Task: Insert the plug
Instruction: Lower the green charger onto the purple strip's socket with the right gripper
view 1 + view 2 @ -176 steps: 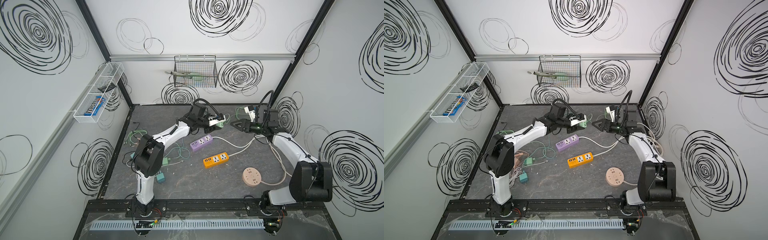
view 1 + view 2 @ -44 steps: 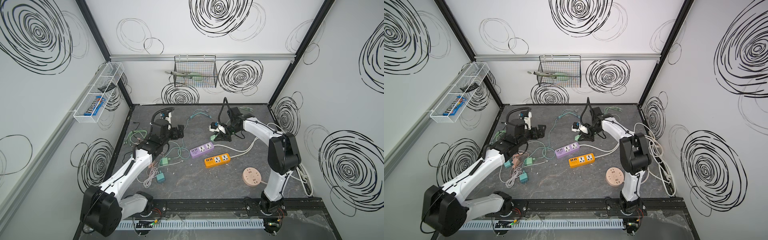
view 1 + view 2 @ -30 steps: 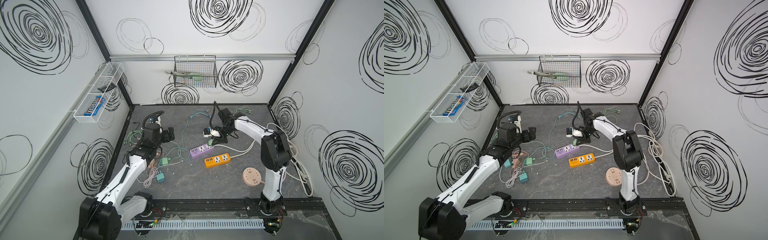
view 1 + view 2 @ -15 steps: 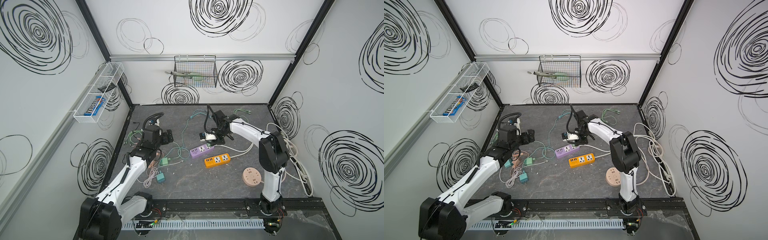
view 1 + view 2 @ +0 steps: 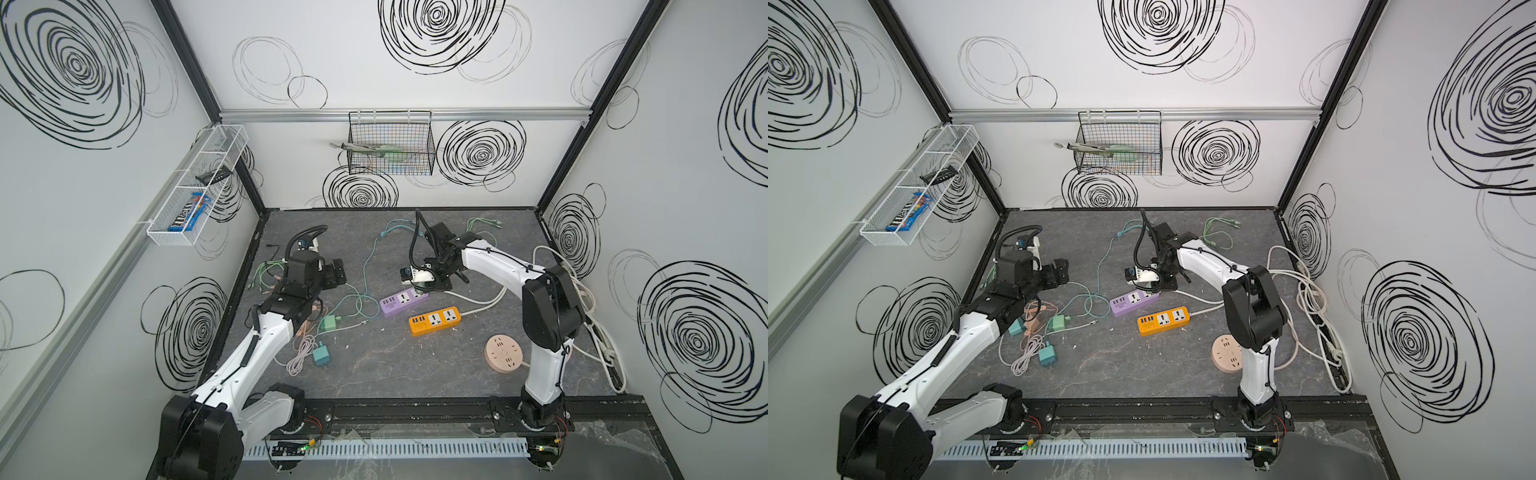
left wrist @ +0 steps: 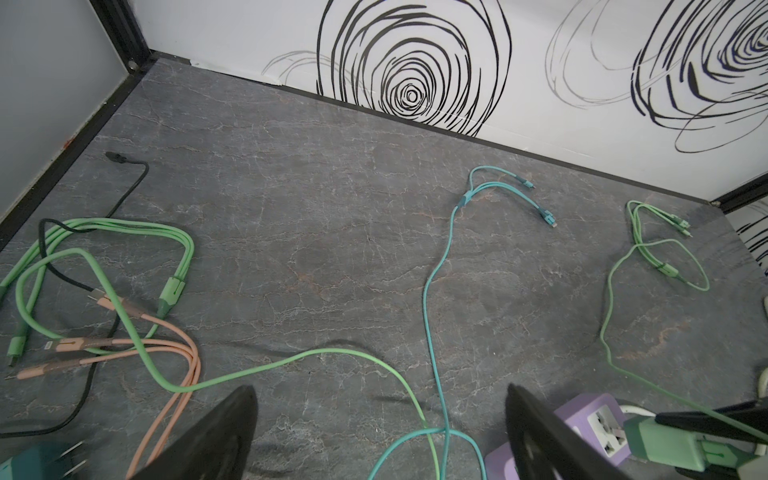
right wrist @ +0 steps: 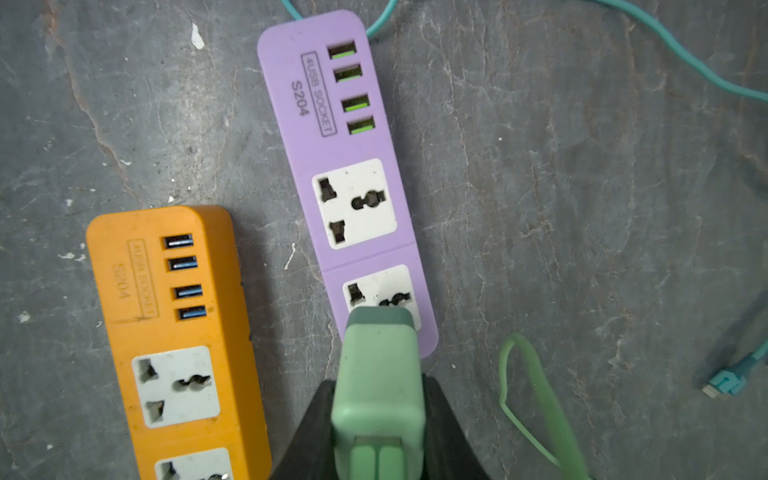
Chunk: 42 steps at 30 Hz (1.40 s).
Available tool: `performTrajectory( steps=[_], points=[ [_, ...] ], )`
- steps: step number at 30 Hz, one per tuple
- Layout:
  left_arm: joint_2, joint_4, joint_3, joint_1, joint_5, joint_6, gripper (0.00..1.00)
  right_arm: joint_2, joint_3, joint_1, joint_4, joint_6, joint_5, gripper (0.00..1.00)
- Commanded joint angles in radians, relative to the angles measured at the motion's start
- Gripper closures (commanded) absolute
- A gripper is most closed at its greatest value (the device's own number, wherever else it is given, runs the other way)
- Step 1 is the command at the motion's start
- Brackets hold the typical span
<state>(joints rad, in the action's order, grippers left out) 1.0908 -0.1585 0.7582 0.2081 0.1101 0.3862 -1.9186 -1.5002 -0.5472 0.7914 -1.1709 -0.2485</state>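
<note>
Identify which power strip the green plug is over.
The purple strip, at its end socket; the orange strip and the round pink one are uncovered.

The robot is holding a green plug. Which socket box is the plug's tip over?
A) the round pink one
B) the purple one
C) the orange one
B: in the right wrist view the green plug, gripped by the right hand, has its tip over the end socket of the purple power strip.
</note>
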Motion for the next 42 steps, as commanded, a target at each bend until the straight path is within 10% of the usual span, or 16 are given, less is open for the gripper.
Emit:
performTrajectory(
  steps=[1,31,42],
  points=[
    [-0.003,0.034,-0.009,-0.009,-0.003,0.013,0.04,0.018,0.025,-0.008,0.035,-0.001,-0.002,1.0],
    [0.007,0.051,-0.014,-0.008,-0.05,0.017,0.04,-0.019,0.059,-0.094,0.043,0.025,0.06,1.0],
    [0.008,0.056,-0.017,-0.009,-0.059,0.018,0.04,-0.238,-0.085,-0.105,0.122,0.025,0.088,1.0]
  ],
)
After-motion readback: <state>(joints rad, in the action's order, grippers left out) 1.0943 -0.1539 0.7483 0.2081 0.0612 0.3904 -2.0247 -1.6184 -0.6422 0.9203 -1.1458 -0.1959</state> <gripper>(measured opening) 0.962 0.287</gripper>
